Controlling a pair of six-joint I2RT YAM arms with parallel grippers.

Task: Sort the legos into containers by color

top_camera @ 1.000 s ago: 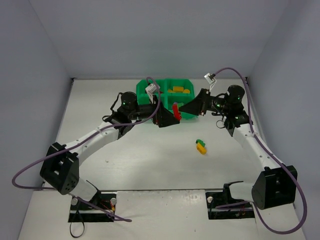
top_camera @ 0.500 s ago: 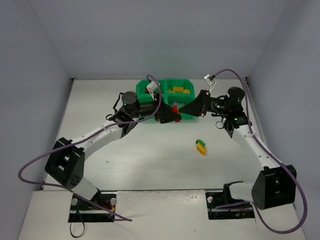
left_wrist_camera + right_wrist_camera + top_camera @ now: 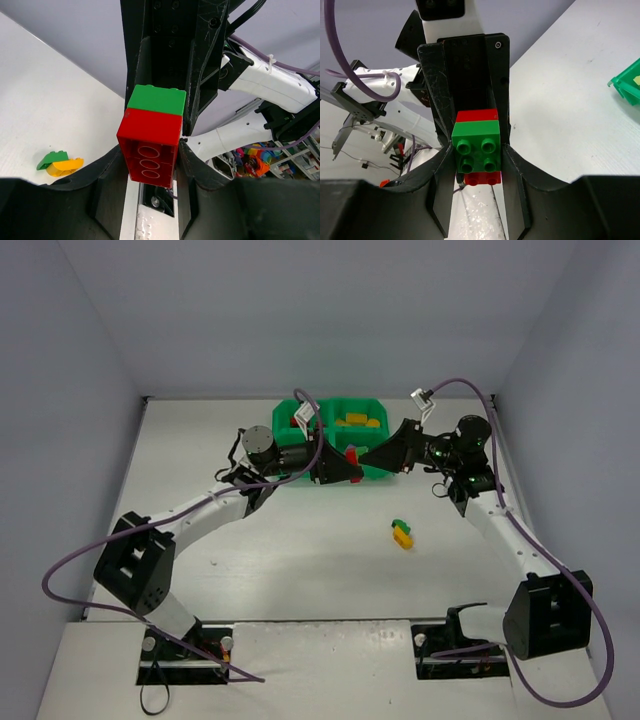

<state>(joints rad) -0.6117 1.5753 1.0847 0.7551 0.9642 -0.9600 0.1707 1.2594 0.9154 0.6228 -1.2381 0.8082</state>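
Table (image 3: 250,540): flat, matte white, boxed in by plain pale grey-blue walls (image 3: 300,320).

Tray (image 3: 330,410): bright green moulded plastic, at the far middle of the table. Yellow bricks (image 3: 360,420) lie in its far right compartment.

Left gripper (image 3: 150,165): clenched on the sides of a glossy red brick (image 3: 150,145), whose hollow underside shows three round tubes.

Right gripper (image 3: 477,155): grasping a green brick (image 3: 476,142) with four round studs.

The two bricks are pressed together and held in the air just in front of the tray. A loose green-and-yellow pair (image 3: 401,532) lies on the table, nearer the right arm.
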